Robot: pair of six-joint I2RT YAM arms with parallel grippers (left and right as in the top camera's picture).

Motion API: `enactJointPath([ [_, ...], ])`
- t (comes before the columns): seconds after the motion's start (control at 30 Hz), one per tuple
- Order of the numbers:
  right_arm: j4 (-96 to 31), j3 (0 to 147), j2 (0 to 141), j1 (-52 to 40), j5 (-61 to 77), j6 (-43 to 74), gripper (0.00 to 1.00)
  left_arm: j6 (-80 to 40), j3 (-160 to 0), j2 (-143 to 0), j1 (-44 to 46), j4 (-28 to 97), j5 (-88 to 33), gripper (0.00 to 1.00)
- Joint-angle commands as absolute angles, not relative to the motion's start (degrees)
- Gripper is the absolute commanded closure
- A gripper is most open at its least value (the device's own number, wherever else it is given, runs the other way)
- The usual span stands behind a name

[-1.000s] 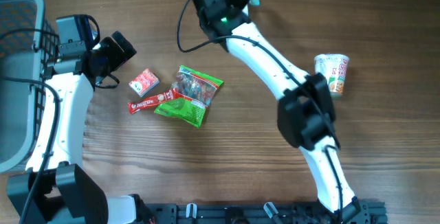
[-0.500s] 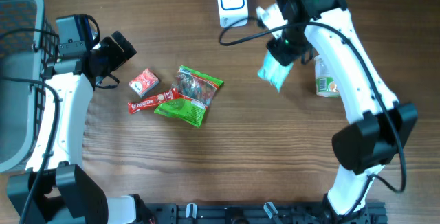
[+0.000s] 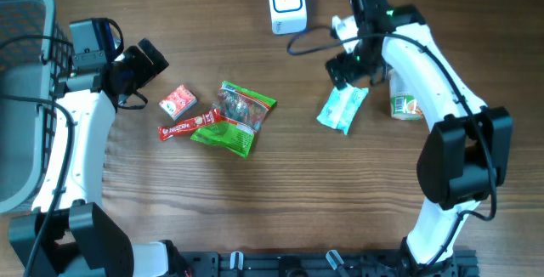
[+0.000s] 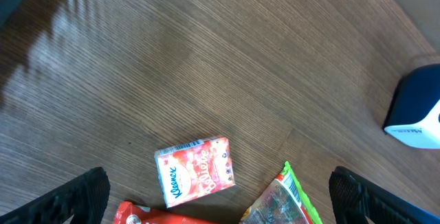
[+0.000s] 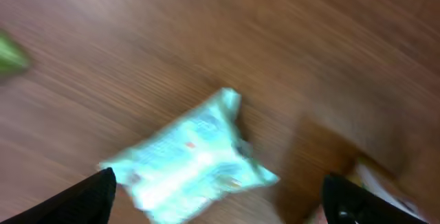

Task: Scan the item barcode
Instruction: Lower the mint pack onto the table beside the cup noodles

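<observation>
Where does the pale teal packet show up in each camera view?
Overhead: the teal packet lies flat right of centre, just left of the cup.
Left wrist: not in it.
Right wrist: low centre, blurred.
Shared landmark: the green snack bag is centre-left overhead and at the bottom edge in the left wrist view. A green blur at the right wrist view's left edge may be the same bag.

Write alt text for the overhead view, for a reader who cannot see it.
A pale green packet lies on the wooden table beside the right arm's open jaws, near a white scanner and a noodle cup. The left arm's open jaws face a small red-and-white pack, a red bar and a green snack bag.
</observation>
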State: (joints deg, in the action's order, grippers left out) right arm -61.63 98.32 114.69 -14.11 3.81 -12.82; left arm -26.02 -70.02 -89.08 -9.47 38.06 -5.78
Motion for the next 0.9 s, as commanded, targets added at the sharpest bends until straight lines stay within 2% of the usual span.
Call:
enactJointPath([
  [0.0,-64.14,99.61,114.21,-15.40,21.93,-5.15,0.05,-25.93,-70.13,-89.17,-9.61,37.93,-5.23,0.00],
  [0.03,-63.46,98.30,114.21,-15.59,24.80,-1.91,0.05,-25.93,-70.13,-89.17,-9.61,37.93,-5.26,0.00],
  [0.07,-61.98,97.19,114.21,-15.79,27.20,0.38,0.00,-25.93,-70.13,-89.17,-9.61,37.93,-5.26,0.00],
  [0.17,-56.31,92.55,114.43,-16.53,30.24,8.40,0.01,-25.93,-70.13,-89.17,-9.61,37.93,-5.26,0.00],
  [0.23,-54.02,89.76,114.54,-16.86,27.59,13.69,0.54,-25.93,-70.13,-89.17,-9.61,37.93,-5.23,0.00],
  [0.27,-52.88,88.01,114.54,-17.10,25.34,15.92,0.70,-25.93,-70.13,-89.17,-9.61,37.93,-5.26,0.00],
  [0.4,-45.65,80.23,114.54,-18.74,14.35,21.37,0.82,-25.93,-70.13,-89.17,-9.61,37.93,-5.23,0.00],
  [0.47,-46.11,78.91,114.54,-18.85,9.30,21.37,0.96,-25.93,-70.13,-89.17,-9.61,37.93,-5.26,0.00],
  [0.63,-50.24,78.89,114.52,-18.68,0.89,16.14,0.96,-25.93,-70.13,-89.17,-9.61,37.93,-5.26,0.00],
  [0.87,-54.15,78.89,114.52,-18.68,-10.59,15.16,0.93,-25.93,-70.13,-89.17,-9.61,37.93,-5.26,0.00],
])
